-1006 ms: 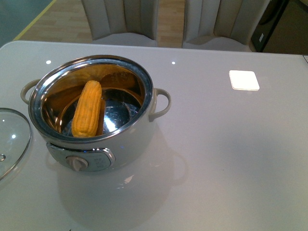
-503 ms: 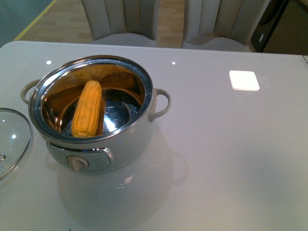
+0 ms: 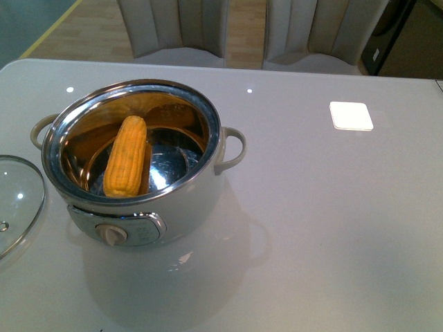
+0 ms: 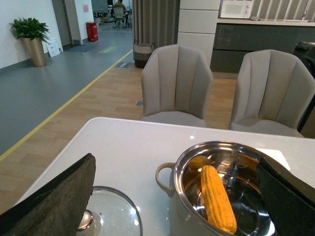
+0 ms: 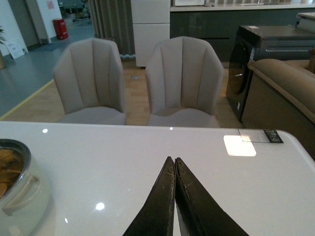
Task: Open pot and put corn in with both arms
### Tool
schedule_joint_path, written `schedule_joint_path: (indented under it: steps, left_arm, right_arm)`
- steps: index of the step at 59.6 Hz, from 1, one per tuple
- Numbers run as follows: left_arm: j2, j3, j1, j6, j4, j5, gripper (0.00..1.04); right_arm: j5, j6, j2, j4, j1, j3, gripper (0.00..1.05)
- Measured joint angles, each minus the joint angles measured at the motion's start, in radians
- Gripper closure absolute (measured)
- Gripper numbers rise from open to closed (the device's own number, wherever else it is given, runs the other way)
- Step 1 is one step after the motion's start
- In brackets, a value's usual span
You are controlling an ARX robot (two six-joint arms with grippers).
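The white pot (image 3: pixel 187 200) stands open at the left of the table, its steel bowl showing. The yellow-orange corn (image 3: pixel 126 156) lies inside the bowl, leaning against the near-left wall. It shows in the left wrist view too, corn (image 4: pixel 216 198) in the pot (image 4: pixel 173 211). The glass lid (image 3: pixel 15 200) lies flat on the table left of the pot. My left gripper (image 4: pixel 177 196) is open and empty, held back above the pot and lid. My right gripper (image 5: pixel 174 164) is shut and empty above bare table right of the pot (image 5: pixel 17 196). Neither arm shows in the front view.
A white square patch (image 3: pixel 351 115) lies on the table at the back right. Two grey chairs (image 3: pixel 173 28) stand behind the table's far edge. The glossy white table (image 3: pixel 332 228) stretches to the right of the pot.
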Motion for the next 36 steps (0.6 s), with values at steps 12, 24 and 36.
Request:
schedule_joint_path:
  steps: [12,24,36]
  left_arm:
    - [0.0,0.0,0.0,0.0,0.0,0.0,0.07]
    - [0.0,0.0,0.0,0.0,0.0,0.0,0.07]
    - [0.0,0.0,0.0,0.0,0.0,0.0,0.07]
  right_arm:
    - [0.0,0.0,-0.065,-0.066,0.0,0.0,1.03]
    - [-0.001,0.0,-0.174,-0.202,0.0,0.0,1.03]
    - [0.0,0.0,-0.272,-0.278,0.0,0.0,1.03]
